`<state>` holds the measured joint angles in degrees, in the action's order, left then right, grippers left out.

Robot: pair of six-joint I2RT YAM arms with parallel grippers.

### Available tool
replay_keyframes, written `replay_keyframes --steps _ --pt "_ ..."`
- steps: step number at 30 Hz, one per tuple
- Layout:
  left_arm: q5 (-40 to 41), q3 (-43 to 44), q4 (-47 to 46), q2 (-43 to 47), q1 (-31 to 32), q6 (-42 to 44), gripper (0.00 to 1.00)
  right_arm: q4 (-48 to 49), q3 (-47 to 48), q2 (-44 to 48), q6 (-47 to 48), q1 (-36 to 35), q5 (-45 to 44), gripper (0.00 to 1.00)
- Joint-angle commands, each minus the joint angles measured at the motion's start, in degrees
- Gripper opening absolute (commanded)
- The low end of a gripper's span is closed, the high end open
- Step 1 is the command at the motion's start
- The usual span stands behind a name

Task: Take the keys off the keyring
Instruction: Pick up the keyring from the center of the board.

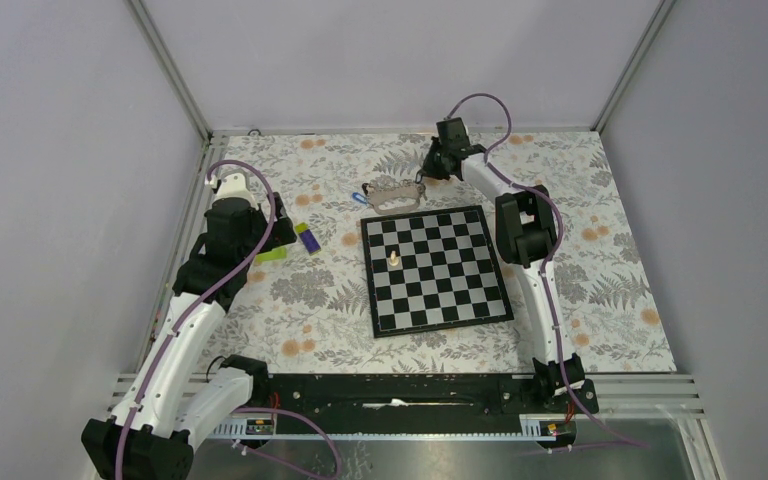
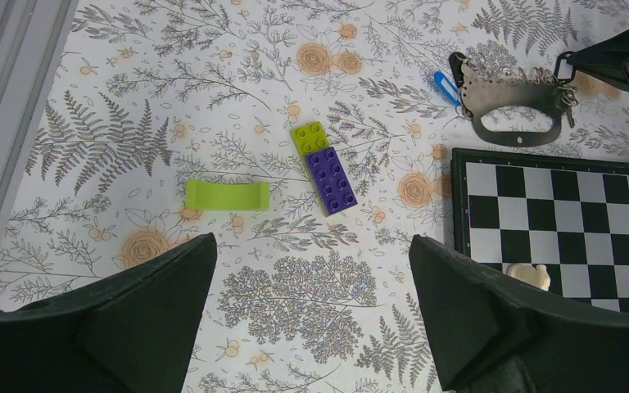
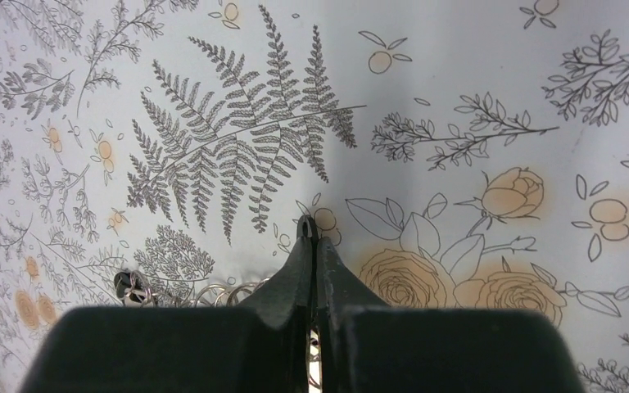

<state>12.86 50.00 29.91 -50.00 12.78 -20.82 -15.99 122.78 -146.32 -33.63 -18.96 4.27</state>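
Right gripper was pressed shut at the keys (whether it pinched metal, unclear), just beyond the far edge of the chessboard. The keyring lay lengthwise along that edge, blue carabiner pointing left, with floral bench beyond. Left gripper gaped wide, left of the chessboard.

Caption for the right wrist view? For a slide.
Right hand shut, keyring rings glinting beside it, floral table beneath.

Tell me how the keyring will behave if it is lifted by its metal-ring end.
The keyring has a flat, stiff-looking body, so it will probably hold its shape rather than sag and dangle. The keys bunched at one end look thin and loose; they would likely swing. The blue clip at the other end would probably trail last.
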Motion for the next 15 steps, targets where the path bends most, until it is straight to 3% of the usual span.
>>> replay_keyframes --steps 1,7,15 --pt "-0.78 -0.17 -2.49 -0.16 -0.38 -0.19 0.99 2.64 -5.33 2.52 3.60 -0.02 0.00 0.00" --pt "-0.82 -0.25 -2.46 -0.28 -0.38 -0.23 0.99 14.30 -16.95 12.81 5.35 -0.09 -0.40 0.00" --pt "-1.20 -0.34 -2.49 -0.33 -0.56 -0.20 0.99 21.11 -27.64 23.16 10.08 -0.11 -4.66 0.00"
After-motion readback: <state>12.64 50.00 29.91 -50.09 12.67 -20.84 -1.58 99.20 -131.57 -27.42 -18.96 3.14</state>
